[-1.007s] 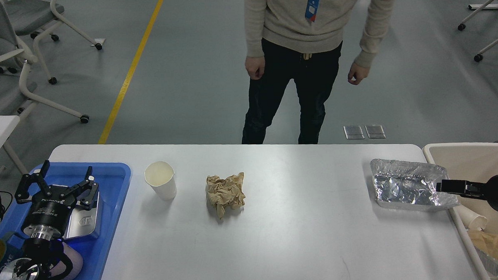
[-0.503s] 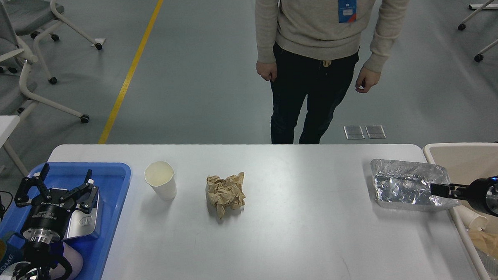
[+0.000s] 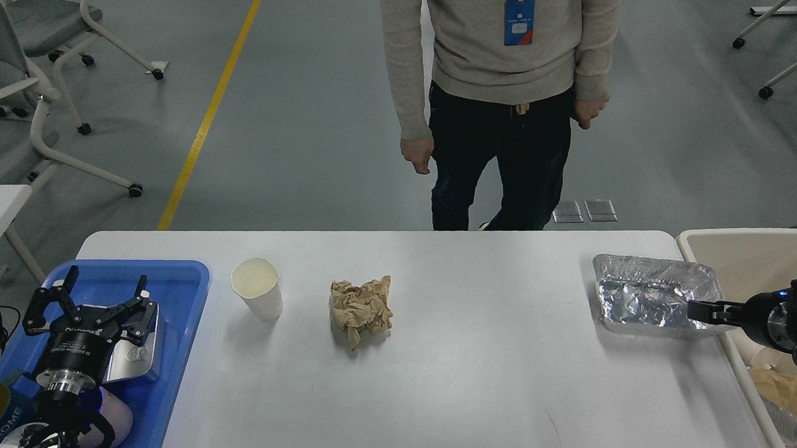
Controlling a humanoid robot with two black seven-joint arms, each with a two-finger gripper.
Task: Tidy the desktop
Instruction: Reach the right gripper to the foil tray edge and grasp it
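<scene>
Paper cup (image 3: 258, 296), crumpled brown paper (image 3: 362, 309), foil tray (image 3: 653, 296); blue tray (image 3: 176, 305) L, beige bin (image 3: 757, 251) R.

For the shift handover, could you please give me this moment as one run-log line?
left gripper open over blue tray | right gripper at foil tray corner, grip unclear | paper cup, crumpled paper on desktop

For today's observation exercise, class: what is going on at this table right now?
A two-armed robot is tidying a white desktop. Its right tool is at the near right corner of a foil tray, beside a beige bin. Its left tool hangs open over a blue tray. A paper cup and crumpled brown paper lie untouched. A person stands watching.
</scene>
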